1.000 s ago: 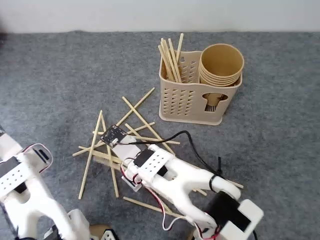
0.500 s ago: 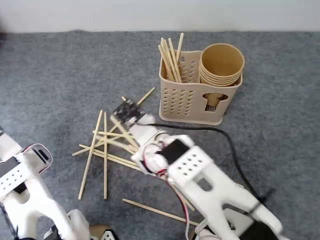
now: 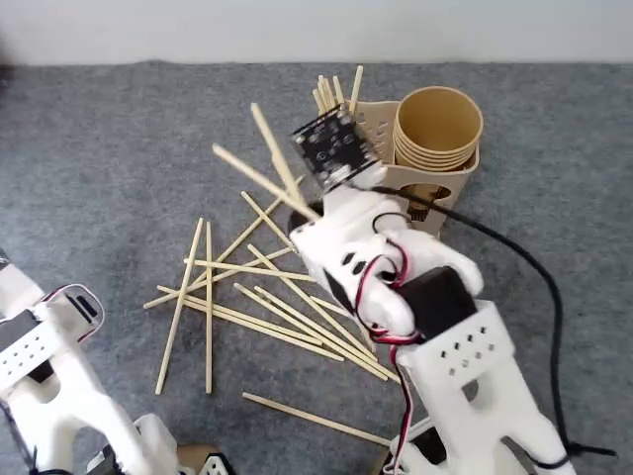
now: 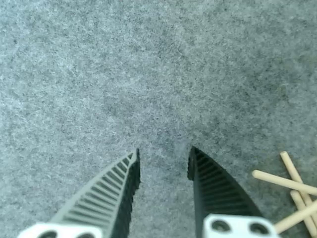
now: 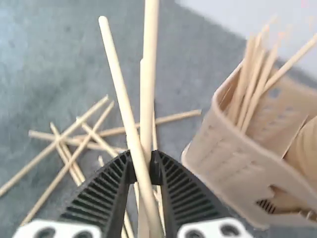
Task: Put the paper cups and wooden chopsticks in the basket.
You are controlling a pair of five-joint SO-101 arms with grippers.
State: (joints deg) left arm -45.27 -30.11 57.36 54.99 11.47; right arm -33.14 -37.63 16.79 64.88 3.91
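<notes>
A grey felt table (image 3: 119,148) runs back to a pale wall. Near its far edge stands the basket (image 3: 457,188), holding stacked cups (image 3: 438,124) and several upright chopsticks (image 3: 356,81). The right gripper (image 5: 141,161) is clamped on three held sticks (image 5: 148,74), lifted just beside the basket and splaying apart. Loose sticks (image 3: 208,307) lie scattered mid-table. The left gripper (image 4: 163,158) hangs over bare felt, jaws apart. The splayed sticks could catch the rim or the standing chopsticks, or slip from the grip and fall outside.
</notes>
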